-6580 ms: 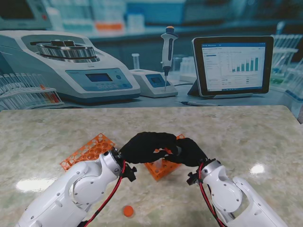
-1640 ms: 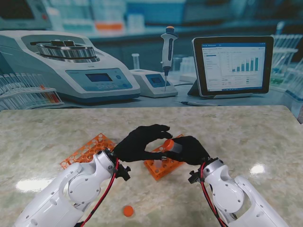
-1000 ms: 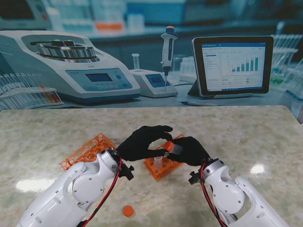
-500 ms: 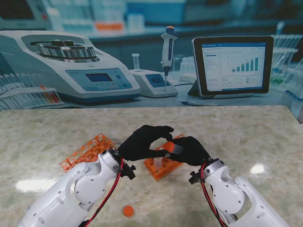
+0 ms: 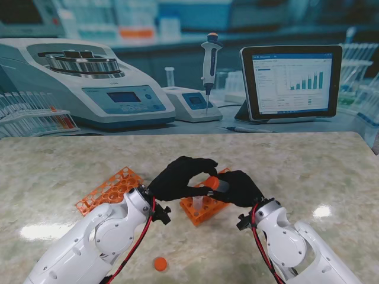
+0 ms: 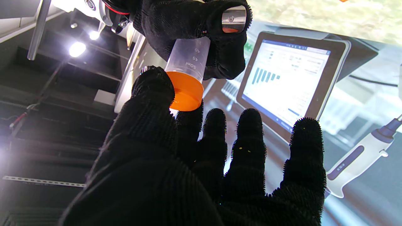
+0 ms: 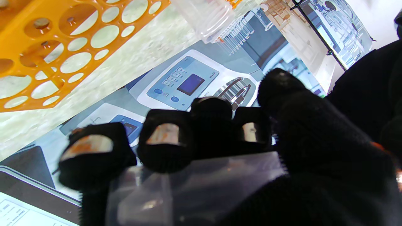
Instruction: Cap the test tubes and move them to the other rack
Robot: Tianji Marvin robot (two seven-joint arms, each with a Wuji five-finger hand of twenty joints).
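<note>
Capped tube (image 6: 188, 67) in right robot hand (image 5: 237, 188)

White robot arms with fuzzy black hands

The left arm (image 5: 98, 236) and the right arm (image 5: 293, 242) were smooth, shiny white, made of big round parts joined together like fat sausages. A thin red cable (image 5: 135, 245) ran down the side of the left arm, and another red cable (image 5: 259, 248) ran down the right arm. Each wrist had a small black ring with little black knobs on it. The left hand (image 5: 177, 178) and the right hand (image 5: 237, 188) each wore a black knitted glove with a fuzzy, hairy look. Some fingertips (image 7: 165, 134) had little shiny silver patches showing through the black cloth.
</note>
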